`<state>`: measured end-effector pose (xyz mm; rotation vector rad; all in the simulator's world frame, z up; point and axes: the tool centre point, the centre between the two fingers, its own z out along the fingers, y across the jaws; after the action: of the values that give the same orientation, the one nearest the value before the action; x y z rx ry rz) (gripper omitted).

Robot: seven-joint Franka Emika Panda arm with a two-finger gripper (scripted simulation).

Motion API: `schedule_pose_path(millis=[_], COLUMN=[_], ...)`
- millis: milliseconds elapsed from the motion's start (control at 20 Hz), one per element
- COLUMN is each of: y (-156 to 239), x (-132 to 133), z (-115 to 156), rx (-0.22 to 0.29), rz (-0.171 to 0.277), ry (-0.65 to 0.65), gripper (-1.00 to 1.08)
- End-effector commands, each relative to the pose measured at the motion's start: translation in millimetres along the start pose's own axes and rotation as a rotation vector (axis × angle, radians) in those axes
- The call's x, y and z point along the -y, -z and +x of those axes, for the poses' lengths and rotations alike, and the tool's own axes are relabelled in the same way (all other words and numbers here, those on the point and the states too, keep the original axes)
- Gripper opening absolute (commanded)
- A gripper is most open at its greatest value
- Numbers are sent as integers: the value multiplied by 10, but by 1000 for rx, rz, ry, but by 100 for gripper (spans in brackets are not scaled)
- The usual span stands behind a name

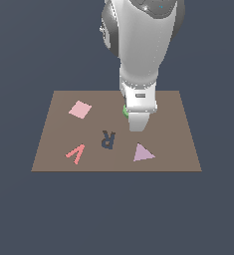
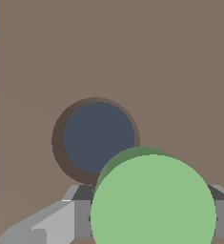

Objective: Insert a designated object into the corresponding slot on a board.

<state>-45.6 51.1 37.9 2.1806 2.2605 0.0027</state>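
green disc (image 2: pixel 153 202) between closed fingers (image 2: pixel 80 217), beside slot (image 2: pixel 98 138)

Glossy white rounded arm (image 1: pixel 138 45), boxy white claw (image 1: pixel 138 119) with grey fingers (image 2: pixel 61 224).

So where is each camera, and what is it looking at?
Exterior view: off the arm, looking down at the brown board; the arm and gripper show.
Wrist view: on the wrist, looking down past the jaws at the round slot with the green disc in front.
Shared: the board, the disc, the gripper.
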Motion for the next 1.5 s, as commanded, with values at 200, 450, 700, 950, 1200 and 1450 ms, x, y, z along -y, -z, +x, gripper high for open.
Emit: schedule_pose_path(millis=[200,450,700,950,1200,1450], y=[16,22,27,29,30,-35], x=[98,178,243,284,299,302], z=[170,251,298,321,327,323], rx=[0,0,0,0,0,1], rz=[0,0,1,1,1,1], ry=[275,428,537,601,621,619], gripper=[-100,-100,-100,-100,-100,-100])
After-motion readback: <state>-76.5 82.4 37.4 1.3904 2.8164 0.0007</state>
